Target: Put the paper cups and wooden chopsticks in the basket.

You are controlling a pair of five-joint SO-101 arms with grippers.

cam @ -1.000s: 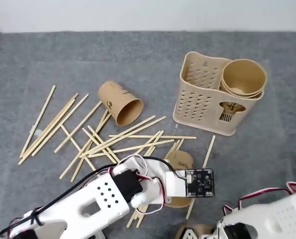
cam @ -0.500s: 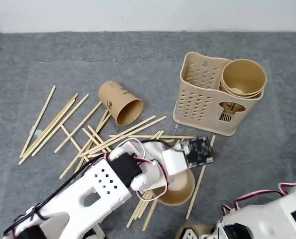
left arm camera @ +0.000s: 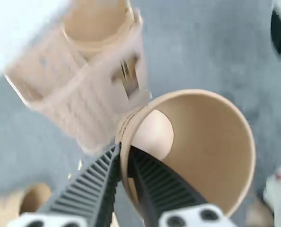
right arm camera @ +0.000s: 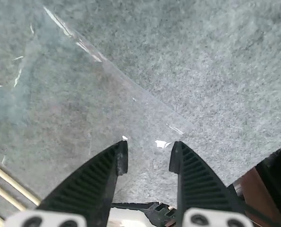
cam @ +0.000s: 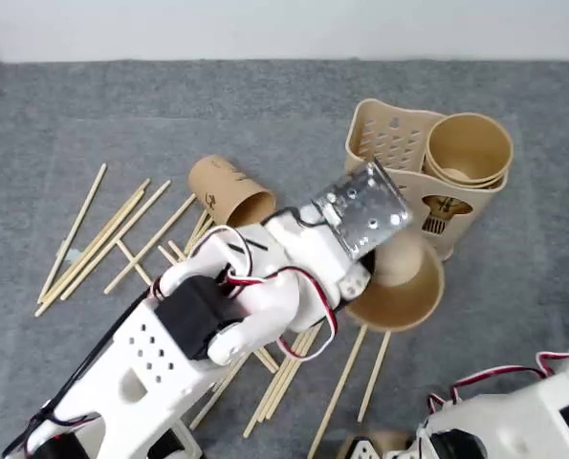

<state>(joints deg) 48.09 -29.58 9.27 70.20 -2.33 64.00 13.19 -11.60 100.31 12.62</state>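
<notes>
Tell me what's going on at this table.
The left tool is shut on the rim of a cup, holding it tilted right beside the basket. One basket compartment already holds stacked cups. A second cup lies on its side next to scattered chopsticks. The right tool hangs open over the mat.

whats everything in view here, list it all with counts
basket: 1, beige, far right of the mat
stacked cups: count unclear, tan, nested in the basket's right compartment
held paper cup: 1, tan, tilted beside the basket
lying paper cup: 1, tan, on its side left of the basket
chopsticks: many, pale wood, scattered over the mat
mat: 1, grey, under everything
left pincer: 1, black, shut on the held paper cup's rim
right pincer: 1, black, open above the mat
</notes>
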